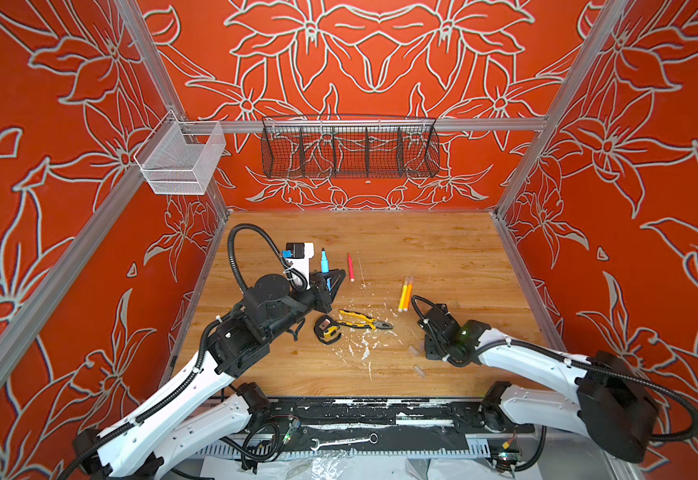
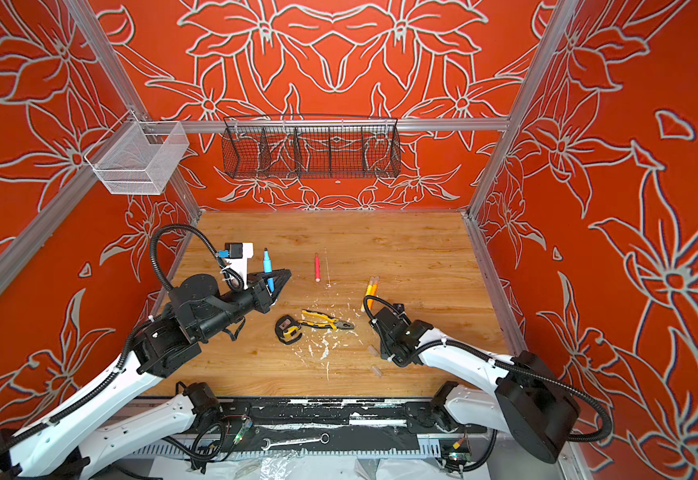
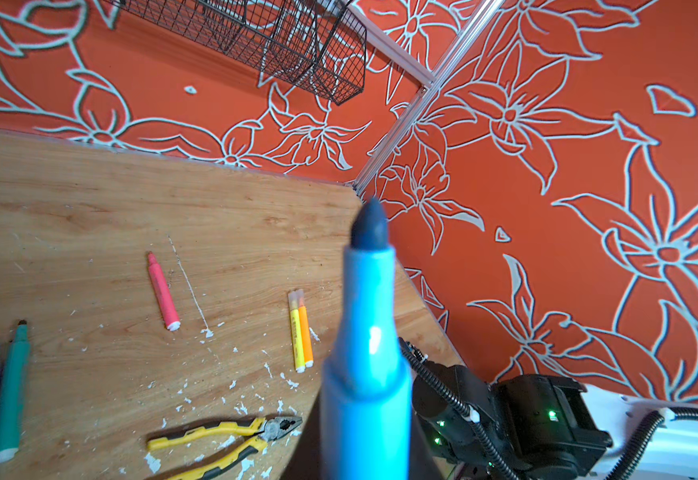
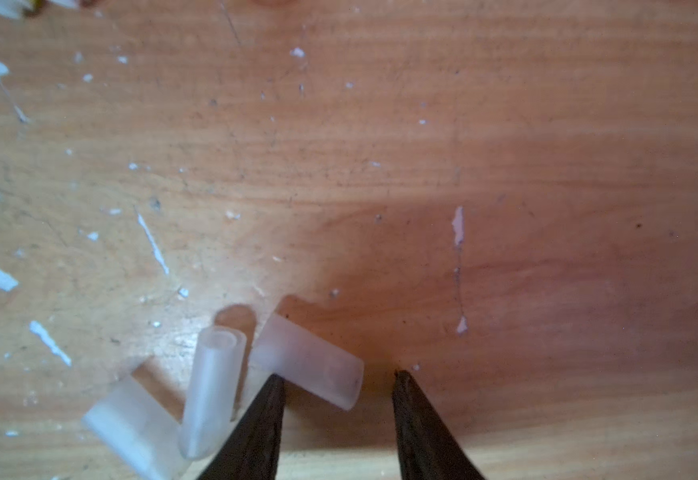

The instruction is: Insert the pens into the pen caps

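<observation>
**A:** Well, in both top views the left gripper point(image 1: 333, 279) is clenched low on the slim blue marker pen point(image 1: 323, 262), tip up, at 10 o'clock from the yellow-and-black pliers point(image 1: 364, 321).

**B:** And the tiny clear plastic tube caps point(image 1: 418, 370)?

**A:** On the wooden table point(image 1: 443, 249), 4 o'clock from the pliers.

**B:** The left wrist view shows the pen's bare tip; it looks stiff and light.

**A:** In the right wrist view, the right gripper point(image 4: 337, 374) stands released, with 1 cap point(image 4: 310, 357) partly between its fingers and 2 beside. They are probably slick, thin-walled and prone to rolling, so pinch mid-length, gently.
</observation>
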Controlling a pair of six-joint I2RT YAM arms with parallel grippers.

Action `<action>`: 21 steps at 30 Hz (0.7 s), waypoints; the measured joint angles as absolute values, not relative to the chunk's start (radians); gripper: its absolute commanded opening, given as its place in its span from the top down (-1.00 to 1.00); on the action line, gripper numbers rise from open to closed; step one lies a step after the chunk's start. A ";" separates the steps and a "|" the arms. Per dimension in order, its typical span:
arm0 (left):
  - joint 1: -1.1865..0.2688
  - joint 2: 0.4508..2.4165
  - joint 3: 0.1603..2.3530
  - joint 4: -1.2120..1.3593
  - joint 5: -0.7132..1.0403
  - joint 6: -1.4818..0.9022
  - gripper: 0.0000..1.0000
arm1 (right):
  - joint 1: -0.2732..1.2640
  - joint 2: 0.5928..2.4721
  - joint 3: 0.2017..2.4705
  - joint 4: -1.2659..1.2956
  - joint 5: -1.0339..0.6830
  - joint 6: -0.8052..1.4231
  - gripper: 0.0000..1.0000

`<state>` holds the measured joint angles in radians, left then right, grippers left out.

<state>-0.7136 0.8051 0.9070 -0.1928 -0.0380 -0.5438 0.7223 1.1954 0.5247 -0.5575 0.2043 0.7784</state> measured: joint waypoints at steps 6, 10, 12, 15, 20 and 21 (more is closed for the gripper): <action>-0.714 0.802 0.907 -0.199 -0.054 -0.543 1.00 | 0.682 1.246 0.555 -0.532 0.205 0.755 0.09; -0.714 0.768 0.901 -0.197 -0.056 -0.540 1.00 | 0.669 1.247 0.556 -0.532 0.205 0.748 0.09; -0.714 0.758 0.901 -0.197 -0.059 -0.540 1.00 | 0.666 1.247 0.556 -0.532 0.205 0.747 0.12; -0.714 0.754 0.901 -0.197 -0.059 -0.540 1.00 | 0.664 1.247 0.556 -0.533 0.205 0.744 0.20; -0.714 0.753 0.901 -0.198 -0.052 -0.540 1.00 | 0.658 1.256 0.561 -0.532 0.204 0.741 0.35; -0.714 0.752 0.901 -0.198 -0.049 -0.540 1.00 | 0.655 1.261 0.564 -0.531 0.204 0.741 0.36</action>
